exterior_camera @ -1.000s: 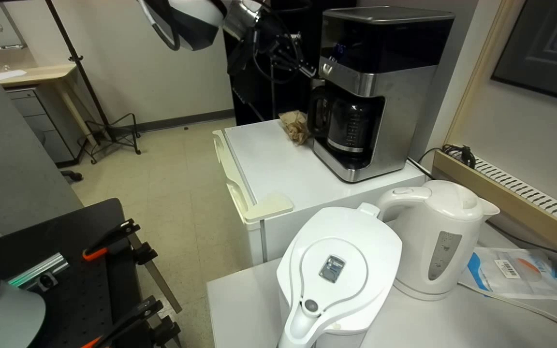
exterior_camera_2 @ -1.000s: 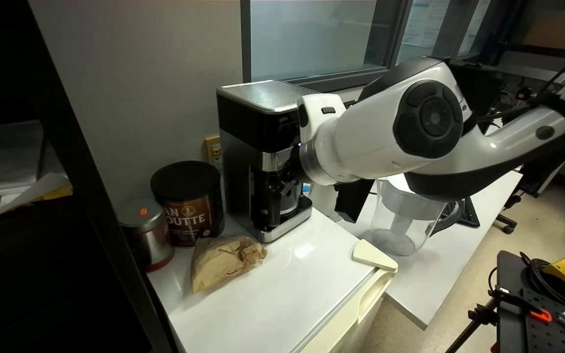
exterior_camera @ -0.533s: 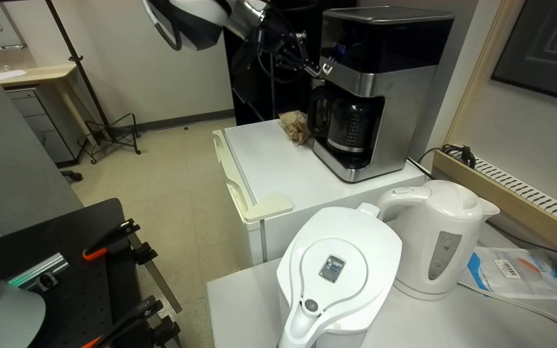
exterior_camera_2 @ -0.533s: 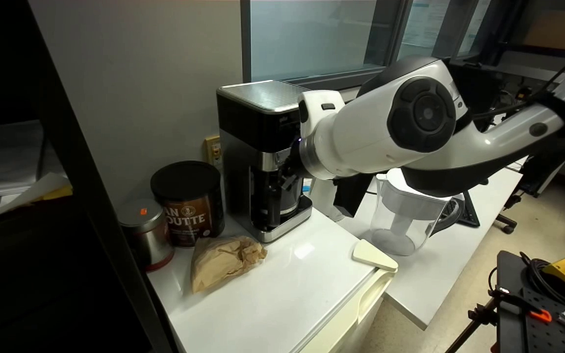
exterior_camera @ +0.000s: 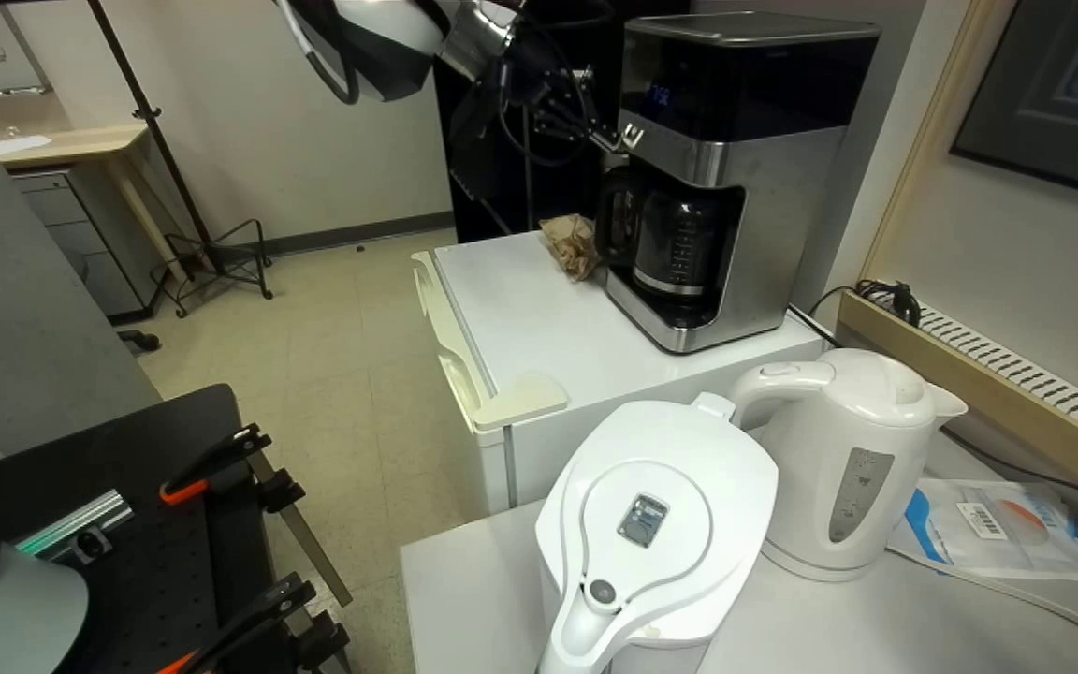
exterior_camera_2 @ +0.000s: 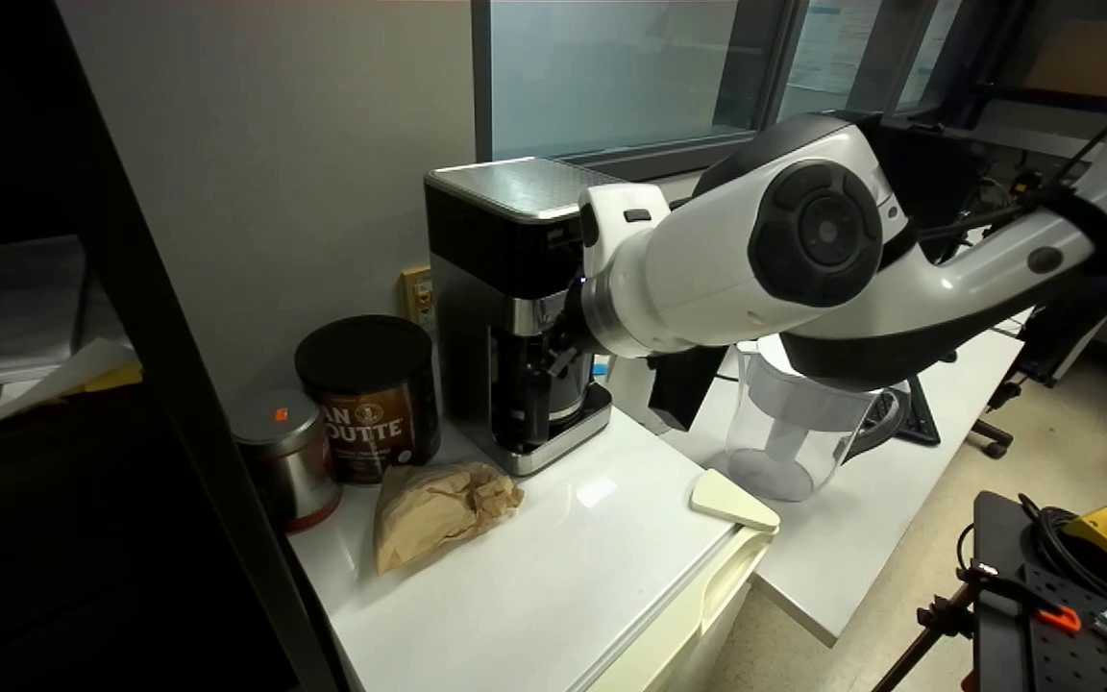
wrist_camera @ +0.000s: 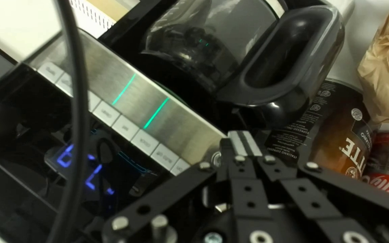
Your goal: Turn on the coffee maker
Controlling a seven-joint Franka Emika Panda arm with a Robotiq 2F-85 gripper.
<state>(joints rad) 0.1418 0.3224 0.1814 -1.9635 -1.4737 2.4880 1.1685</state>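
The white desk (exterior_camera: 473,580) juts its front corner past a white unit (exterior_camera: 520,309) along its side edge; pale floor (exterior_camera: 352,356) and a black bench (exterior_camera: 174,421) lie beyond the front edge. The coffee maker (exterior_camera: 782,225) stands on the unit, across that side edge and toward the wall (exterior_camera_2: 304,163). I have my gripper (wrist_camera: 245,143) at the end of its row of buttons (wrist_camera: 125,127), fingertips (wrist_camera: 237,144) pressed together; whether they touch it I cannot tell. Its display (wrist_camera: 95,175) glows with blue digits.

The carafe (exterior_camera: 675,248) is seated low in the coffee maker, but reflections keep me from telling what it holds. Near the desk's side edge is the lidded pitcher (exterior_camera_2: 784,413), an inner column (exterior_camera_2: 786,437) showing through its clear body. The kettle (exterior_camera: 820,468) is near it, closer to the wall edge, lid down, with a flat packet (exterior_camera: 1016,543) along that edge. On the unit, on the side of the coffee maker away from the desk, are a lidded tin (exterior_camera_2: 352,356), a can (exterior_camera_2: 289,461) and a crumpled paper bag (exterior_camera_2: 443,509); their contents are hidden from me.

In an exterior view my arm (exterior_camera_2: 736,269) covers much of the coffee maker's front. A cable (wrist_camera: 80,135) crosses the digits in the wrist view.
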